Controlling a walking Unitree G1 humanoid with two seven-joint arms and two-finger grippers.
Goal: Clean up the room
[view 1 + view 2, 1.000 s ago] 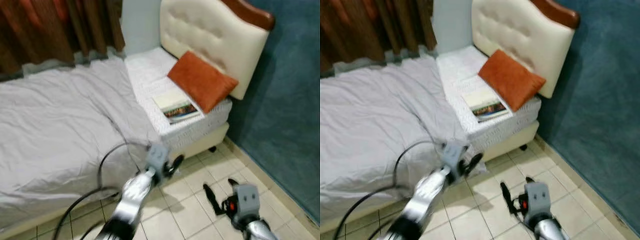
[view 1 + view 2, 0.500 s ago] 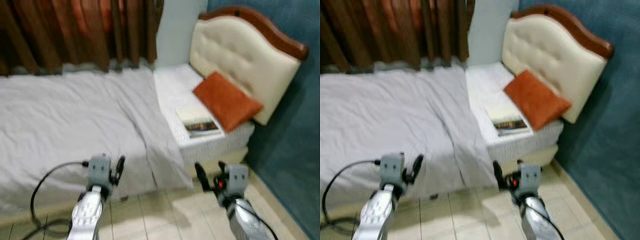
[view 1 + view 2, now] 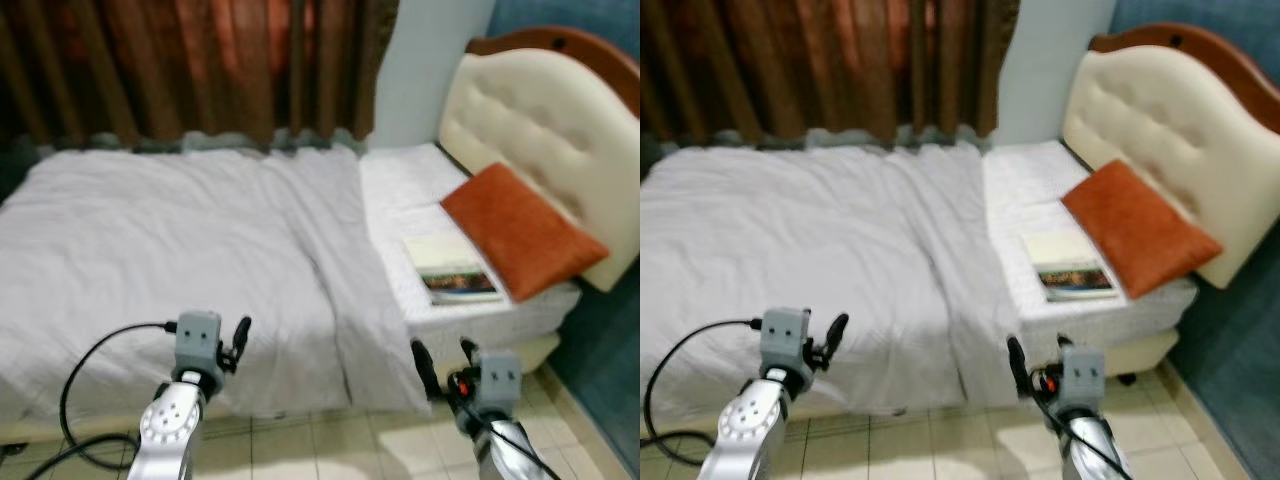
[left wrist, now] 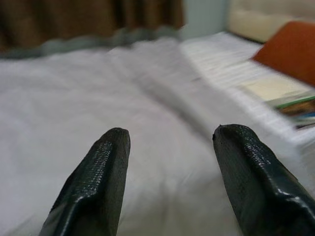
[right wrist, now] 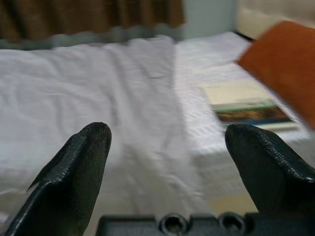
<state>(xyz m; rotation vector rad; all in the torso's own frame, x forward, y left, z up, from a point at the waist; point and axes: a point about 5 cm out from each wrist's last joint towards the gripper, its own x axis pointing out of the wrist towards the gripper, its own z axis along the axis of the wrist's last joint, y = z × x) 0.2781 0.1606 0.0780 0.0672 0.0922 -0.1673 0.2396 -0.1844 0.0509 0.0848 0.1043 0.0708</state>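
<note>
Left gripper (image 3: 238, 338) raised at the near edge of the bed, black fingers (image 4: 93, 187) spread wide apart, gripping nothing, aimed across the sheet. Right gripper (image 3: 444, 358) up too, by the bed's near corner under the book, fingers (image 5: 74, 177) likewise wide apart and empty, held above the tiled floor (image 3: 330, 455).

Beyond them, a bed (image 3: 170, 250) spanning most of the head views, draped in a pale grey sheet (image 3: 790, 240), rumpled, with a long crease running toward the near edge and a flap hanging over that side between the two grippers. Behind the bed, dark brown-red curtains (image 3: 190, 65) reaching down to mattress height. At the right end, bare white mattress (image 3: 405, 185) uncovered by the sheet, backed by a cream tufted headboard (image 3: 545, 125) with a dark wooden rim. Teal wall (image 3: 1240, 25) to the right of the headboard, a pale strip of wall (image 3: 425, 70) between curtains and headboard.

On the bare mattress, an orange cushion (image 3: 522, 228) leaning against the headboard, tilted. Just beside it, nearer the sheet, a book (image 3: 450, 270) lying flat, cream upper half, coloured picture along its lower half; touching the cushion or not, cannot tell. Black cable (image 3: 85, 370) looping from the left wrist down toward the floor.
</note>
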